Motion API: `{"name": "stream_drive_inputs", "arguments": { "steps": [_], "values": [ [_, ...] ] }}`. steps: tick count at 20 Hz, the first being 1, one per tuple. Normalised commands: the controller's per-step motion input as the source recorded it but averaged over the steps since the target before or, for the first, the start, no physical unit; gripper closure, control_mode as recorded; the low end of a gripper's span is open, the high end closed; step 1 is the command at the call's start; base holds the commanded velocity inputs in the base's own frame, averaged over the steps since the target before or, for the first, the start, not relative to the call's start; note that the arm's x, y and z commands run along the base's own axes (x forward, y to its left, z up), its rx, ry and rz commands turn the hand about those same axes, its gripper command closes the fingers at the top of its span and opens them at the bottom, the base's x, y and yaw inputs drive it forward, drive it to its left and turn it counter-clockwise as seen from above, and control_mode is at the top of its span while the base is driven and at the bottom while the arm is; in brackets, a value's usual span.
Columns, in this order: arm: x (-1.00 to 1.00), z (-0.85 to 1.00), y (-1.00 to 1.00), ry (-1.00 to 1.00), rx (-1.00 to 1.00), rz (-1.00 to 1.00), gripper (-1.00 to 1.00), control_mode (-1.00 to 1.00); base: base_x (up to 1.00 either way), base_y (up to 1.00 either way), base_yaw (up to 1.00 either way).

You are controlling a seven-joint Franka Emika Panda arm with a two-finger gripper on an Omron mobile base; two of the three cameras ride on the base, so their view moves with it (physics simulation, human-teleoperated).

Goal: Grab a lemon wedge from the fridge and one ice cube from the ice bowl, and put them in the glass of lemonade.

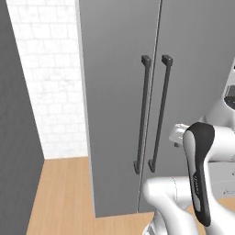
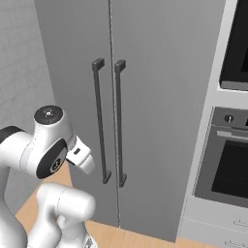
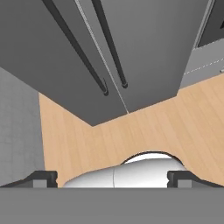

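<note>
The fridge (image 1: 114, 92) (image 2: 160, 97) (image 3: 148, 39) stands straight ahead, tall and matte grey, with both doors shut. Two long dark vertical bar handles (image 1: 143, 114) (image 2: 99, 121) (image 3: 76, 48) flank the centre seam. My gripper (image 3: 113, 178) is open, its two dark fingertips (image 3: 43, 178) far apart with nothing between them. It points down at the wooden floor in front of the fridge, well short of the handles. The arm is folded low before the doors. The lemon wedge, ice cube, ice bowl and glass of lemonade are out of view.
A black-glass oven (image 2: 232, 164) and a second dark appliance (image 2: 237, 43) are built in to the right of the fridge. A white brick wall (image 1: 46, 69) and a dark grey wall (image 1: 13, 137) close off the left. Wooden floor (image 1: 59, 197) lies in front.
</note>
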Motion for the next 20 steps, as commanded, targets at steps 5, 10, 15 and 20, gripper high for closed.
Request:
{"name": "stream_drive_inputs", "arguments": {
  "steps": [5, 10, 15, 20],
  "values": [
    [0.00, 0.00, 0.00, 0.00, 0.00, 0.00, -1.00, 1.00, -0.26, 0.00, 0.00],
    [0.00, 0.00, 0.00, 0.00, 0.00, 0.00, -1.00, -1.00, 0.00, 0.00, 0.00],
    [0.13, 0.00, 0.00, 0.00, 0.00, 0.00, -1.00, -1.00, 0.00, 0.00, 0.00],
    [0.83, 0.01, -0.17, -0.03, 0.00, 0.03, -1.00, -1.00, 0.00, 0.00, 0.00]
  ]
}}
